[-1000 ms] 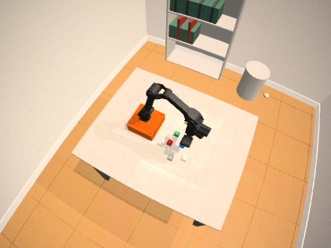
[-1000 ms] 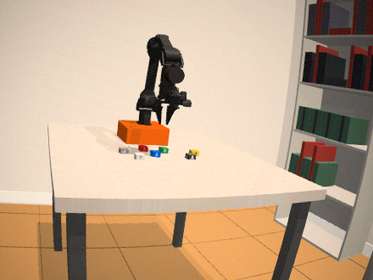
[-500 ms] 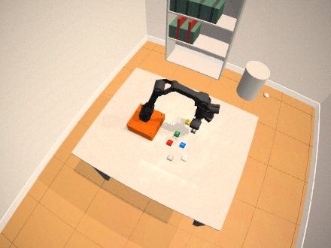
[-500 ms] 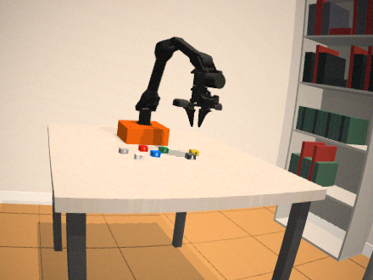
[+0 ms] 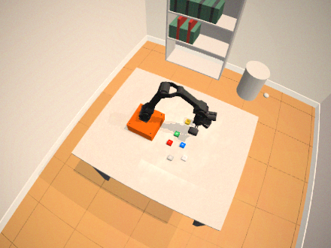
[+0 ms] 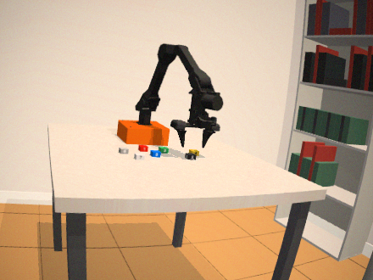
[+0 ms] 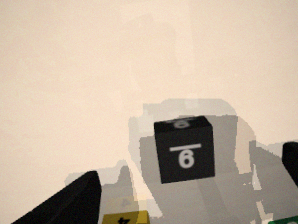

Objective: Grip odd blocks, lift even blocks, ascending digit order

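My gripper [image 5: 199, 126] [image 6: 193, 147] [image 7: 192, 167] is open and empty, a little above the black block [image 6: 190, 156] [image 7: 185, 155]. That block's underlined digit stands upside down in the wrist view and reads 9; the block stands on the table between the two finger lines, untouched. The arm hides it in the top view. The yellow block [image 5: 187, 122] [image 6: 194, 152] [image 7: 125, 218] with 4 lies near the left finger. The green 3 block [image 5: 177, 134] [image 6: 164, 149], blue 0 block [image 5: 182, 145] [image 6: 155, 154], red 1 block [image 5: 169, 143] [image 6: 143, 148], grey 8 block [image 5: 170, 158] [image 6: 123, 150] and white 7 block [image 5: 184, 158] [image 6: 139, 156] stand apart.
The orange base [image 5: 144, 125] [image 6: 136, 133] carries the arm on the table [image 5: 124, 161] [image 6: 106, 182]. A shelf unit [image 5: 195, 65] [image 6: 339, 195] stands beyond the table, and a pale cylinder [image 5: 251, 83] stands on the floor.
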You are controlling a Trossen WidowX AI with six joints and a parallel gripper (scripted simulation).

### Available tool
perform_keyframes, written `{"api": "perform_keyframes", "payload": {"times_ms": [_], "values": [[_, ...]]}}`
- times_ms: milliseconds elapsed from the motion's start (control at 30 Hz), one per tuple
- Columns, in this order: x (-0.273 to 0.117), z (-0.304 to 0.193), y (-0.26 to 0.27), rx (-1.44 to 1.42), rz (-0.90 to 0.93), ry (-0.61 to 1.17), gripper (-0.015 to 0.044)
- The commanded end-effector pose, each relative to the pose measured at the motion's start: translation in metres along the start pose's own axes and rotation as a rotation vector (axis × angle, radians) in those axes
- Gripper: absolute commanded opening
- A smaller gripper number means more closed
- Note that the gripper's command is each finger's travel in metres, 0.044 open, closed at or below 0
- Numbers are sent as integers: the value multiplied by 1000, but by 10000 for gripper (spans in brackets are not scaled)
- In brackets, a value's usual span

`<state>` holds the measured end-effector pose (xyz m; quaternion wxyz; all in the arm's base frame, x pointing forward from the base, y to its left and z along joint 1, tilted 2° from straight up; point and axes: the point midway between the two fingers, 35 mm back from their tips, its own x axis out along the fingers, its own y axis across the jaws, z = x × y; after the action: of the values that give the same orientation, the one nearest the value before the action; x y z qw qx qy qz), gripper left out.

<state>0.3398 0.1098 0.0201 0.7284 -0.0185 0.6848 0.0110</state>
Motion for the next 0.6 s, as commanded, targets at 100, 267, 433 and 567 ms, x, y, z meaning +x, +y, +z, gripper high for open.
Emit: {"api": "perform_keyframes", "payload": {"times_ms": [100,267,433,567], "values": [[13,-1,-1,6,-6,5,400],[21,-1,-1,6,-6,5,400],[30,-2,-1,6,-6,5,400],[36,-2,-1,6,-6,5,400]]}}
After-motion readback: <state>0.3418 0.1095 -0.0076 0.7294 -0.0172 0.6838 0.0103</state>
